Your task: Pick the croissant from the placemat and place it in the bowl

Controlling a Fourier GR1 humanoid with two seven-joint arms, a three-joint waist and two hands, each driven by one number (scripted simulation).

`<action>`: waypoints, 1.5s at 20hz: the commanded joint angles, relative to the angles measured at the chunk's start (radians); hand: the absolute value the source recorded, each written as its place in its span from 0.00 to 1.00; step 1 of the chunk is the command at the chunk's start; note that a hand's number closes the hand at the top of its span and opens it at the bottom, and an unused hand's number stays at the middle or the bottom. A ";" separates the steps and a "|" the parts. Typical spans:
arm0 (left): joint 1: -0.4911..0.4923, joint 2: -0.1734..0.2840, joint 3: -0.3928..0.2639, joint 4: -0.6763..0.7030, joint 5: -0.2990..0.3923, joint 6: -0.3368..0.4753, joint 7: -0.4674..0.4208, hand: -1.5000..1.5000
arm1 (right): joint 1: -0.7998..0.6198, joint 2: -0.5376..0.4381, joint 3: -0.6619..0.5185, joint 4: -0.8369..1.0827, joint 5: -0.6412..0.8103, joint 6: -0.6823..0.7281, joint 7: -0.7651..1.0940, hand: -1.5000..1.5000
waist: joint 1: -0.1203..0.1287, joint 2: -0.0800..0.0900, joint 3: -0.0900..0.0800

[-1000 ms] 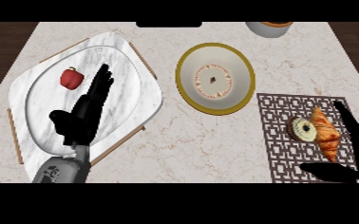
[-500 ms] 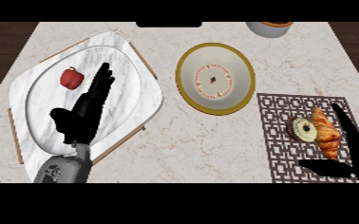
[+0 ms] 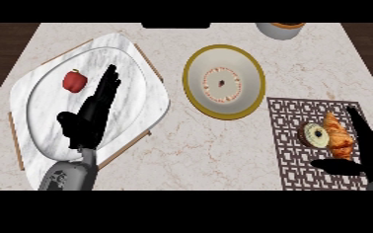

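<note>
A golden croissant (image 3: 339, 135) lies on the dark patterned placemat (image 3: 291, 143) at the right, next to a small round pastry (image 3: 316, 134). The yellow-rimmed bowl (image 3: 191, 82) stands at the centre of the counter. My right hand (image 3: 353, 153) is at the right edge, open: its fingers rise along the croissant's right side and its thumb lies just below it, not closed on it. My left hand (image 3: 93, 112) rests open with straight fingers over the marble plate (image 3: 44, 94) at the left.
A red pepper (image 3: 74, 80) sits on the marble plate, just left of my left fingertips. A grey cup (image 3: 279, 29) stands at the counter's far edge, upper right. A dark object (image 3: 176, 25) lies at the far edge, centre.
My right hand has slid left and a little up, closer round the croissant. The left hand and the objects have stayed put.
</note>
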 commanded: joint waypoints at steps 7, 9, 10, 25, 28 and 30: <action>-0.011 0.012 0.041 -0.014 0.008 -0.040 0.032 0.50 | -0.106 -0.038 0.006 0.206 0.044 0.032 -0.078 1.00 | 0.003 0.002 0.003; 0.002 0.015 0.039 -0.037 0.013 -0.042 0.017 0.50 | -0.080 -0.076 0.072 0.150 0.092 0.094 -0.095 1.00 | 0.005 0.002 0.003; 0.014 0.002 0.022 -0.057 0.011 -0.039 0.044 0.50 | -0.053 -0.054 0.085 0.174 0.121 0.036 -0.139 1.00 | 0.004 0.001 0.003; -0.013 -0.035 -0.017 -0.012 -0.010 -0.042 0.017 0.50 | -0.088 0.246 0.542 -0.018 -0.002 0.436 -0.459 1.00 | 0.059 0.007 0.003; -0.001 -0.017 0.010 -0.005 -0.012 -0.030 0.023 0.50 | -0.043 0.314 0.613 -0.099 -0.037 0.449 -0.523 1.00 | 0.017 -0.003 0.003; -0.010 -0.021 0.024 -0.001 -0.003 -0.026 0.021 0.50 | 0.012 0.323 0.702 -0.190 -0.112 0.446 -0.522 1.00 | -0.002 -0.006 0.002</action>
